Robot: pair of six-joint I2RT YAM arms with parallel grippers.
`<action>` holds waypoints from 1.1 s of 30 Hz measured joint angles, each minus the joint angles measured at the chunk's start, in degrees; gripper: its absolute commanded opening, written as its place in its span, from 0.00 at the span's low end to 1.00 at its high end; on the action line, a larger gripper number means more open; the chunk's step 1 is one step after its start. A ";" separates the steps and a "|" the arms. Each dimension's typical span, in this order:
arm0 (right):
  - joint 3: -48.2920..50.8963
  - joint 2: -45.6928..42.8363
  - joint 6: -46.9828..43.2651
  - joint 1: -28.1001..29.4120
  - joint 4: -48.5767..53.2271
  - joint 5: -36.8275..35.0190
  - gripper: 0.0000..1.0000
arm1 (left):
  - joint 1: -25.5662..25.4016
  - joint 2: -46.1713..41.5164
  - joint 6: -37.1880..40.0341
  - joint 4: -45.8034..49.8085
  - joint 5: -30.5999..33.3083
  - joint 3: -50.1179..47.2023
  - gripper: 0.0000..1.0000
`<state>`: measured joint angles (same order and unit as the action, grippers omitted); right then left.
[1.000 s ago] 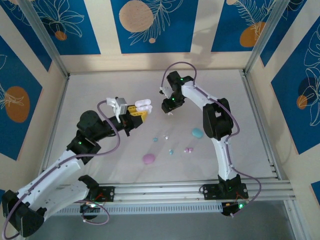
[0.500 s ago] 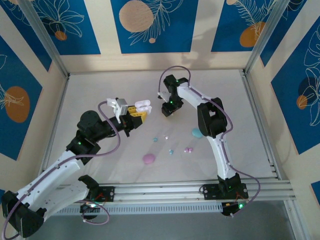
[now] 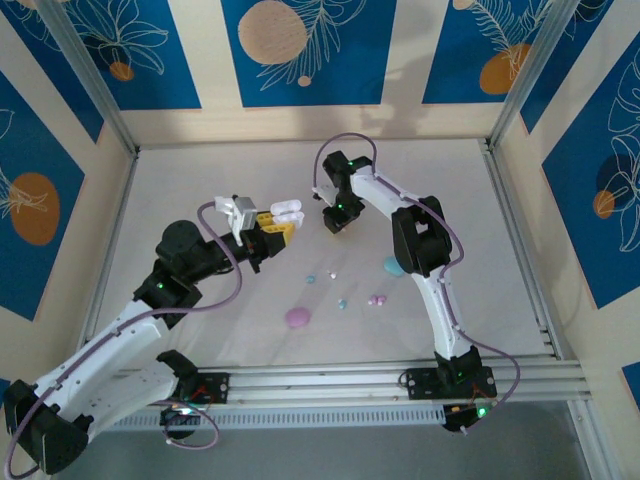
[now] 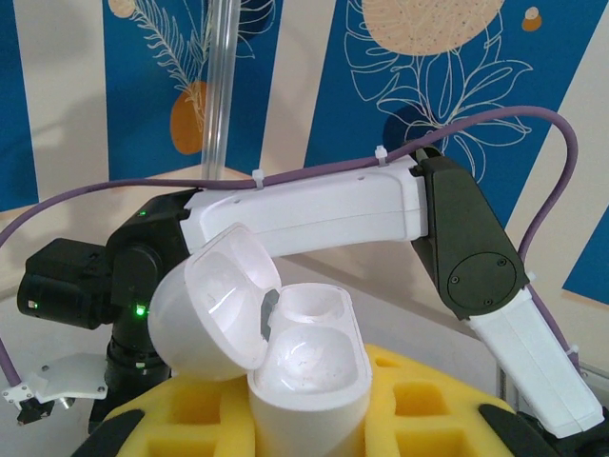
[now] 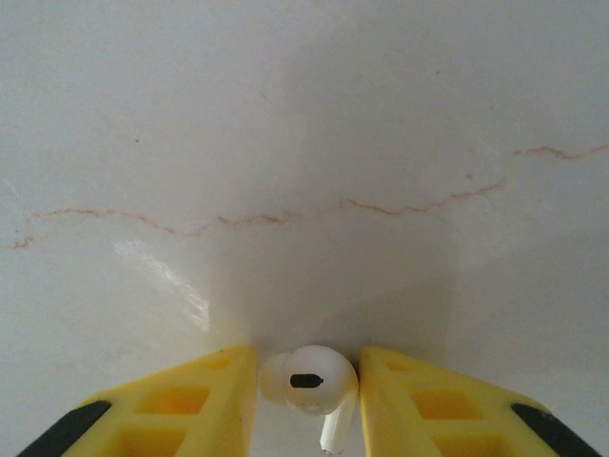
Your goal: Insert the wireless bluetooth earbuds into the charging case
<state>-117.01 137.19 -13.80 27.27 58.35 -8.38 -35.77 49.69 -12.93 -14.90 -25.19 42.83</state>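
Top external view: the white charging case was held by the left gripper, whose jaws were closed on the lower body of the case. Just to the right of the case, the right gripper was pointed down at the table. On the side of the case toward the arm bases, several loose items were spread on the table. A teal earbud and a small white piece lay nearest the case, and a second teal earbud and the pink earbuds lay farther out. The pink case lay away from the white case, almost straight toward the bases. The teal case lay to the right, beside the right arm.

Left wrist view: the white charging case was seen upright between the yellow pads. Its lid was swung open to the left, and two hollow seats were exposed in its top. The right arm was seen stretched across behind the case.

Right wrist view: a white earbud was between the two yellow fingers of the right gripper, which was closing on it. Its stem was pointed back toward the camera, and the pale table surface was seen beyond it.
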 measured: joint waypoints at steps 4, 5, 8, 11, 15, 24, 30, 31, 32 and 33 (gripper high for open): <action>0.46 -0.15 3.43 -0.17 0.07 0.09 0.32 | 0.00 -0.04 -0.09 0.33 0.31 0.00 0.10; 1.36 -0.66 4.39 -0.31 -0.55 0.17 0.31 | 0.00 -0.04 -0.17 0.37 0.44 0.00 0.10; 5.79 -3.34 7.08 -0.39 -0.98 -0.04 0.31 | 0.00 -0.02 -0.46 0.35 0.72 0.00 0.10; 11.72 -6.95 10.03 -0.59 -1.49 -0.26 0.31 | 0.00 0.35 -1.14 -0.04 0.87 0.00 0.11; 20.55 -12.87 15.23 -0.66 -1.90 -0.68 0.31 | 0.02 1.88 -2.01 -0.98 0.87 0.00 0.11; 31.69 -20.85 27.96 -0.11 -2.23 -2.84 0.34 | 0.00 5.57 -3.69 -3.48 0.83 0.00 0.11; 32.61 -20.81 29.88 0.11 -2.67 -3.04 0.34 | 0.00 5.88 -4.48 -4.46 0.83 0.00 0.10; 32.61 -20.79 29.97 0.11 -2.62 -3.04 0.34 | 0.00 5.88 -4.59 -4.48 0.83 0.00 0.10; 32.61 -20.76 29.97 0.09 -2.62 -3.04 0.34 | 0.00 5.88 -4.66 -4.48 0.85 0.00 0.10; 32.61 -20.76 29.97 0.04 -2.64 -3.04 0.35 | 0.00 5.88 -4.72 -4.50 0.85 0.00 0.11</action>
<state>-84.40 116.42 16.16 27.31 55.70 -11.42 -35.77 55.57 -17.65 -19.40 -24.34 42.83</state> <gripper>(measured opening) 0.342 0.206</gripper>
